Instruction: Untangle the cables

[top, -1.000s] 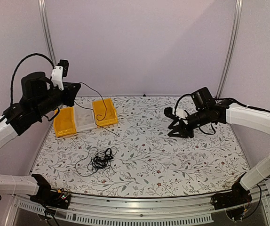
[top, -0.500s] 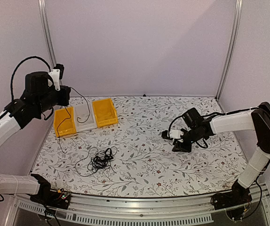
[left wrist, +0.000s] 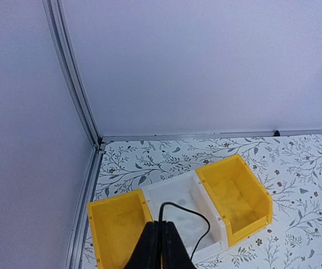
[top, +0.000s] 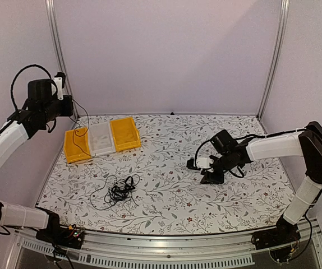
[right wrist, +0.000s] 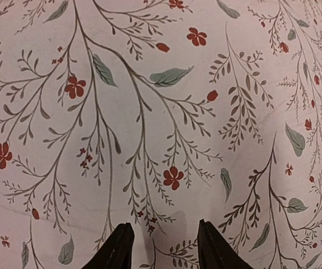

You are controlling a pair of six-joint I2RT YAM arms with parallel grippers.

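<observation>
– Left gripper (left wrist: 162, 227) clenched on one thin cable (left wrist: 194, 210), raised high over the table's far left corner. Why up there?
– My guess: the lift draws that strand clear and lets it hang. From overhead its lower end droops at the left yellow bin (top: 76, 148), next to the white bin (top: 101, 140) and the second yellow bin (top: 124, 133). Looks like sorting, one cable per bin.
– Other cables?
– Loose tangle (top: 120, 190) on the table (top: 234, 207), near left, well apart from both arms.
– Right gripper (top: 207, 176)?
– Low over the cloth, centre right, jaws partly apart, nothing between them. Still on the move.
– What does each camera add?
– Left wrist view shows the pinch itself, jaws tight, strand looping out; the overhead view can't resolve that. Only the overhead view has the tangle. Right wrist view gives just floral cloth past its fingertips (right wrist: 116, 249).
</observation>
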